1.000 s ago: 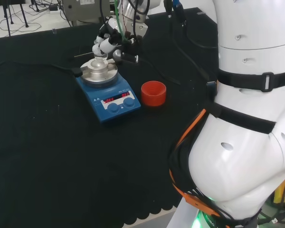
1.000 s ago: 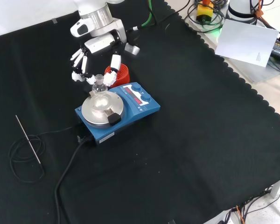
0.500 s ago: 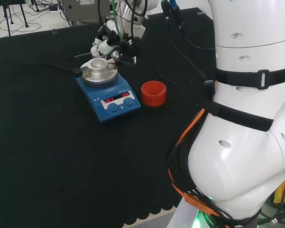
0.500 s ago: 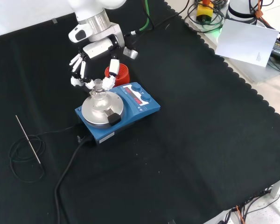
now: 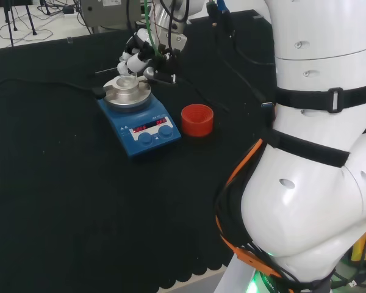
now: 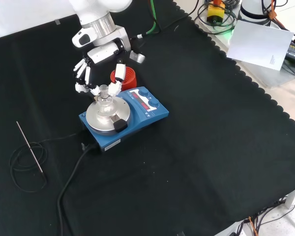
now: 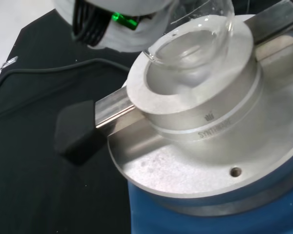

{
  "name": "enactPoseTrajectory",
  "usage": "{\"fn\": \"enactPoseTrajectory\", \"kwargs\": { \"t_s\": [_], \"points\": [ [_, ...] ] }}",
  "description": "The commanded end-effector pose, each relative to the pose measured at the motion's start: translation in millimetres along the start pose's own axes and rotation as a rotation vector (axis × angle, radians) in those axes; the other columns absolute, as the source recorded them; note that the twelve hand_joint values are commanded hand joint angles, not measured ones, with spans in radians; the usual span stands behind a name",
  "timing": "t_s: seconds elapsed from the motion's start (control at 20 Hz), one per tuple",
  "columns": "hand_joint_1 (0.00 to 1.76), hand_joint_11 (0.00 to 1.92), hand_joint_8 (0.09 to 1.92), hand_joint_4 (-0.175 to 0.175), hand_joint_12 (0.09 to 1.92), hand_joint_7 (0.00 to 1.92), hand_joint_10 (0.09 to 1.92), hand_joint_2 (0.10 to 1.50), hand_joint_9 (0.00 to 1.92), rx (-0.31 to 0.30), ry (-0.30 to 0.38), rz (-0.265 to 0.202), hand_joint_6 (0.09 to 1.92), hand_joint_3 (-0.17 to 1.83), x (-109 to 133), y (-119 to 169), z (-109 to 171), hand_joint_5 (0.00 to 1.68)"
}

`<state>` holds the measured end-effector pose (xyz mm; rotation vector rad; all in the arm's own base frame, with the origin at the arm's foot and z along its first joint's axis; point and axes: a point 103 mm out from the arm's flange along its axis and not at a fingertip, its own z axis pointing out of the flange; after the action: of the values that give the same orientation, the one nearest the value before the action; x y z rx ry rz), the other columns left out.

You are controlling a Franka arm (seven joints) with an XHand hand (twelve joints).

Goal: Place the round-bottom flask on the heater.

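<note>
While the round-bottom flask (image 6: 104, 96) hangs with its bulb just above the hollow of the metal block on the heater (image 6: 122, 116), the hand (image 6: 99, 73) stands directly above it, fingers curled down round the neck and pinching it at the fingertips (image 6: 116, 84). That grip makes sense: a round bulb cannot stand by itself, so the neck is the part to steer by, and the hollowed block below the hand is what can keep the flask upright once let go. The bulb is not yet seated; in the wrist view the clear bowl (image 7: 195, 36) hangs over the recess, its rim line a little tilted against the block's top.

As for looks, the flask is clear glass, small, with a short neck and a spherical body, and appears empty. Just behind the hand, in the front view, stands the red ribbed ring (image 6: 124, 77) on the black surface (image 6: 211, 147), apart from the heater. Beneath the hand, the block's black-tipped handle (image 7: 80, 131) juts sideways from the plate.
</note>
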<state>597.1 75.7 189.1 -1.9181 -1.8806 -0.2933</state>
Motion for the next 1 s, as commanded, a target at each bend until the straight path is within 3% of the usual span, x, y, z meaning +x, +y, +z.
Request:
{"fn": "enactPoseTrajectory", "kwargs": {
  "t_s": [0.05, 1.0],
  "points": [
    [1.07, 0.25, 0.54, 0.175, 1.31, 0.48, 0.53, 0.72, 0.71, 0.004, -0.004, 0.001, 1.01, 0.71, 1, -1, 2, 1.09],
    [1.07, 0.25, 0.54, 0.175, 1.31, 0.48, 0.53, 0.72, 0.71, 0.026, -0.009, -0.01, 1.01, 0.71, 4, 1, 17, 1.09]
  ]
}}
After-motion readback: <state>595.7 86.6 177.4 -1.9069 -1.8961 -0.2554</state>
